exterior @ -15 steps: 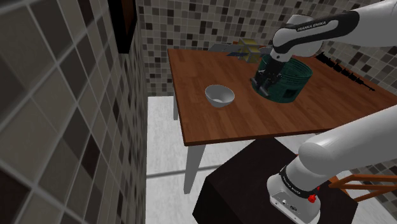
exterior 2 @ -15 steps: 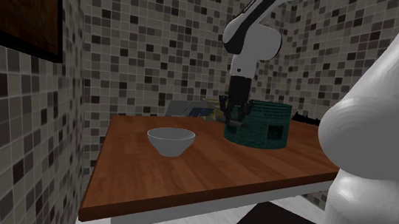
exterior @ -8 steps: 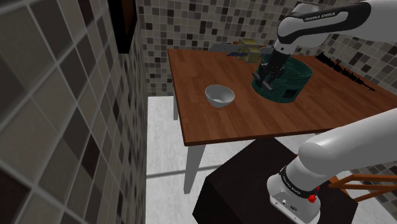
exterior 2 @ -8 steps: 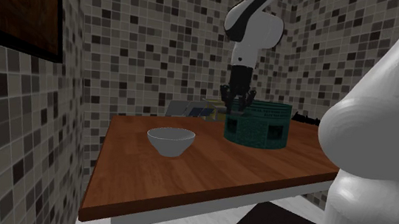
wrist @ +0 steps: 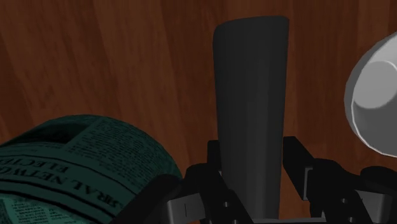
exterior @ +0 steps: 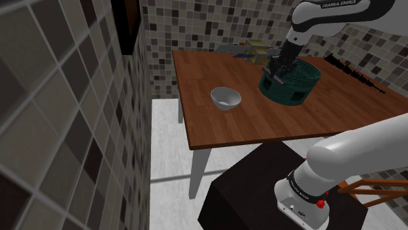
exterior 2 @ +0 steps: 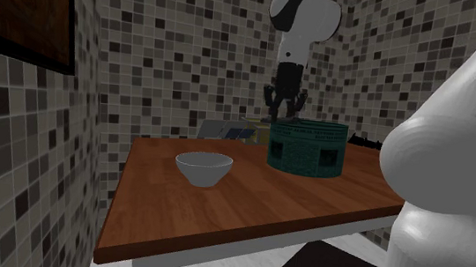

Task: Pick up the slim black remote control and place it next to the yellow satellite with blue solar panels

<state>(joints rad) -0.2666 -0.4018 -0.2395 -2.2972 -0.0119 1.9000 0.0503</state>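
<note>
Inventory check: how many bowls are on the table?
1: the white bowl, on the table at the shoulder view's left of the green bin; the bin may hide others.

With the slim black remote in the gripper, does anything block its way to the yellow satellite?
Nothing visible does. The slim black remote hangs in the black gripper above the rim of the teal newsprint-covered cylinder; the yellow satellite with blue panels lies beyond it at the far edge of the table.
</note>
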